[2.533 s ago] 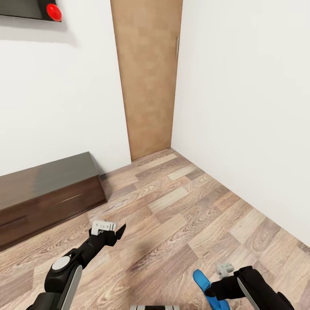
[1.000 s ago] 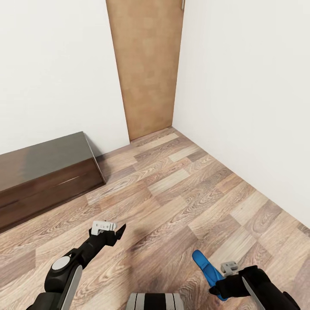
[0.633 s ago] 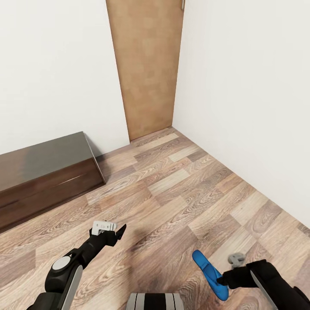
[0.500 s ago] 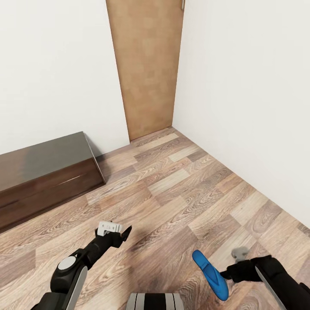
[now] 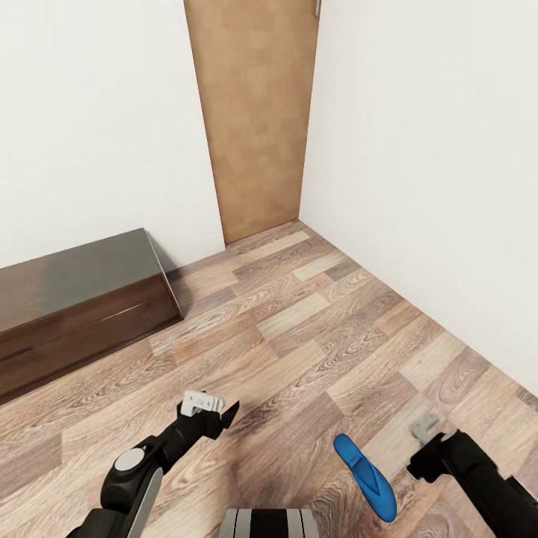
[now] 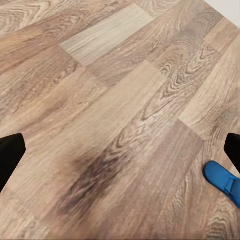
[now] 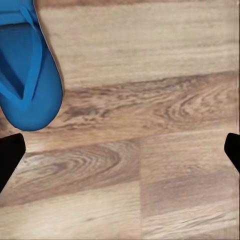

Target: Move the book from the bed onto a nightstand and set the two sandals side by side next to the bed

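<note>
here one blue sandal (image 5: 365,477) lies flat on the wood-plank floor (image 5: 314,336), its long axis running from near the robot's base out toward the brown door (image 5: 254,112) and slanting a little. the right gripper (image 5: 427,432) is the nearer one, just beside the sandal on its right side and not touching it; its fingers are spread wide with nothing between them, and the right wrist view shows the sandal's rounded end (image 7: 27,75) off to one side of the gap. the left gripper (image 5: 213,411) sits farther off on the sandal's left, also spread and empty, forearm low and angled toward the door. a dark dresser (image 5: 75,314) stands well beyond that, against the wall.
</note>
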